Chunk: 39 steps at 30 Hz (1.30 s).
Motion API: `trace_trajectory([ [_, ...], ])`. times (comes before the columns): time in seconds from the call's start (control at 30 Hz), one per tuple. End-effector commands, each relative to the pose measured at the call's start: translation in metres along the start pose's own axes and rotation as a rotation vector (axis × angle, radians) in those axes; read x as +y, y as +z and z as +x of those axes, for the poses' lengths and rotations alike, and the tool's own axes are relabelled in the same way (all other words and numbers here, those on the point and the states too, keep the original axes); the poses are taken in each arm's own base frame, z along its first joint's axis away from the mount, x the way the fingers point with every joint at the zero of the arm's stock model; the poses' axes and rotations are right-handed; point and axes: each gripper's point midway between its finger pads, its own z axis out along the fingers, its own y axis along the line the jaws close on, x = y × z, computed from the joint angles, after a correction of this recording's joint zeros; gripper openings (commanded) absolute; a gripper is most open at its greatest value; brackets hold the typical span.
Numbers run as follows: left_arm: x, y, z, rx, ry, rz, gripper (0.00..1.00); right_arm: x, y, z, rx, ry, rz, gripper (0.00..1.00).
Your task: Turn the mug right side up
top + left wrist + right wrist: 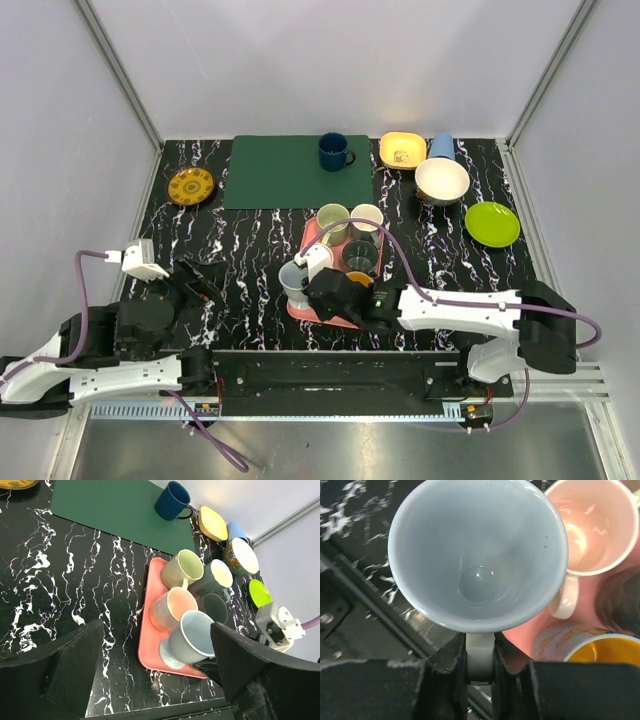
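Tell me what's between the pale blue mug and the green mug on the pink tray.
A pink mug sits between the pale blue mug and the green mug, on the tray. The left wrist view shows it best.

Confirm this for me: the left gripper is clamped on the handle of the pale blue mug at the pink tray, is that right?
No, it is the right gripper, not the left. The right wrist view shows it clamped on the handle of the pale blue mug at the pink tray.
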Motion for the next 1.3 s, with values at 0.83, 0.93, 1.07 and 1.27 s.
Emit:
trace_trajectory([
  [0.83,0.003,0.013,0.016,-0.022,0.021,-0.069,0.91,-0.023,0.041,0.049,-0.089,0.095,0.189,0.17],
  [0.93,0.003,0.014,0.018,-0.018,0.035,-0.073,0.93,-0.021,0.036,0.047,-0.092,0.102,0.183,0.45],
  [1.07,0.001,0.015,0.02,-0.012,0.044,-0.075,0.94,-0.016,0.026,0.042,-0.096,0.099,0.168,0.59],
  [1.27,-0.001,0.015,0.019,-0.01,0.054,-0.075,0.94,0.006,-0.009,0.0,-0.168,0.103,0.083,0.68],
])
